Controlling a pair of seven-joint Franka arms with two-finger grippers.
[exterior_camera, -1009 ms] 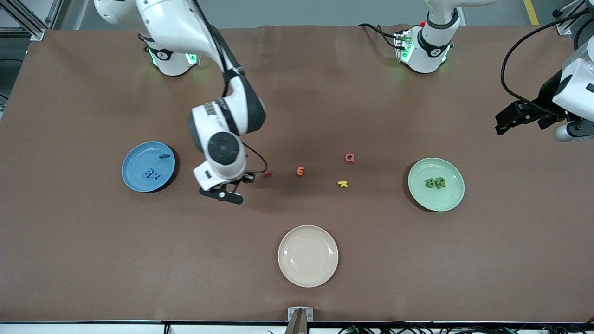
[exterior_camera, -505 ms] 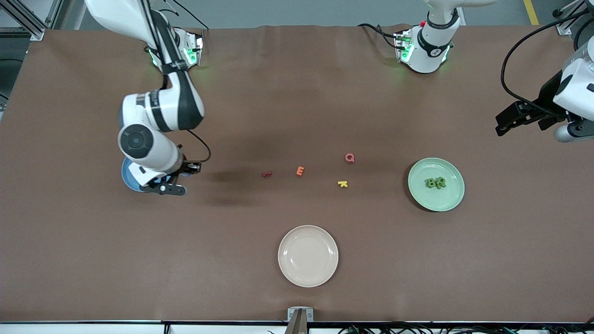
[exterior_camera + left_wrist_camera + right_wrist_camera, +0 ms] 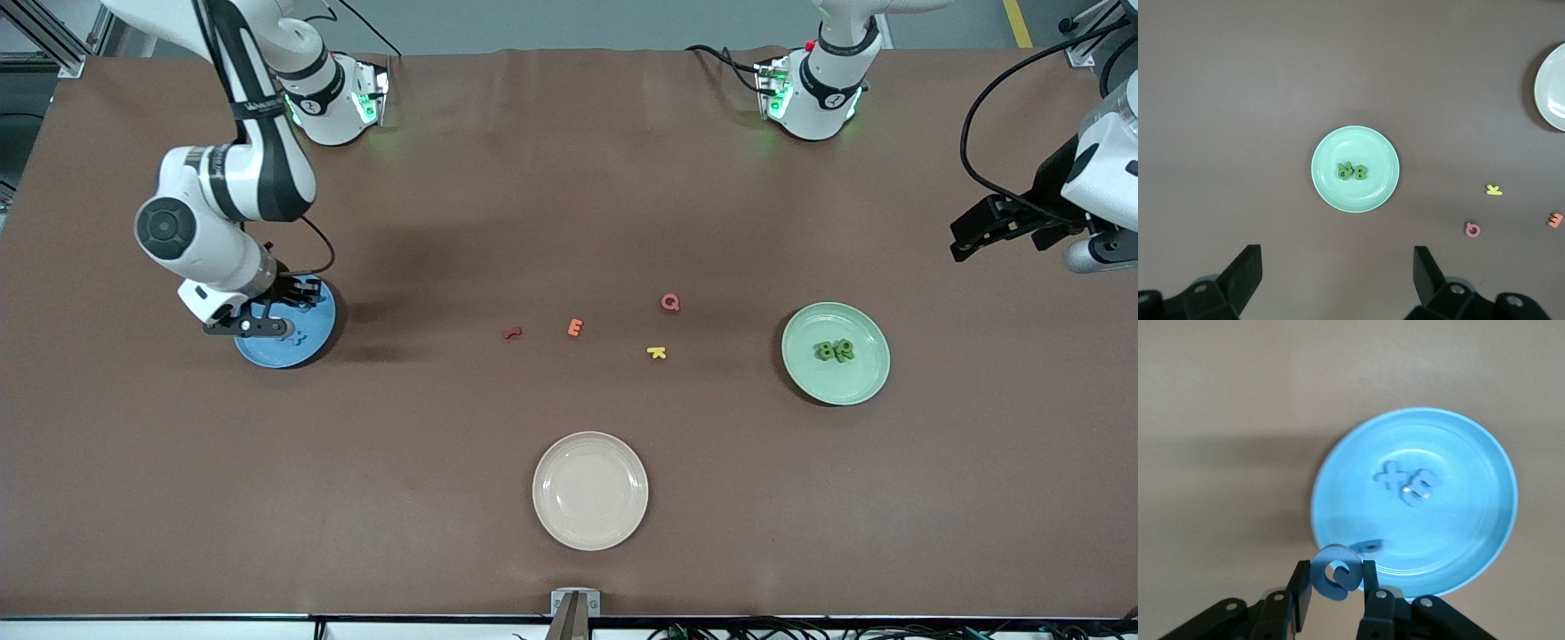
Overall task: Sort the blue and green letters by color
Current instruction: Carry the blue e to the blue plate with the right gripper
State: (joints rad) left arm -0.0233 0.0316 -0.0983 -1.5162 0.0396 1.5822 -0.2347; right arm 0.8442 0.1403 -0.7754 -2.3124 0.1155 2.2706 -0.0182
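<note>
My right gripper (image 3: 269, 313) is over the edge of the blue plate (image 3: 307, 348), at the right arm's end of the table. In the right wrist view it (image 3: 1336, 585) is shut on a blue curled letter (image 3: 1336, 571), held above the plate's rim (image 3: 1458, 433). Three blue letters (image 3: 1405, 482) lie in that plate. A clump of green letters (image 3: 834, 350) lies in the green plate (image 3: 805, 378); the left wrist view also shows the clump (image 3: 1353, 171). My left gripper (image 3: 960, 238) waits open and empty, up in the air at the left arm's end (image 3: 1336, 259).
A dark red letter (image 3: 511, 334), an orange E (image 3: 575, 328), a pink Q (image 3: 670, 303) and a yellow k (image 3: 657, 353) lie mid-table between the two plates. A cream plate (image 3: 590, 529) stands nearer to the front camera.
My right arm has swung from beside the dark red letter toward the right arm's end, and now hangs over the blue plate with the blue letter. The left arm has not moved.
</note>
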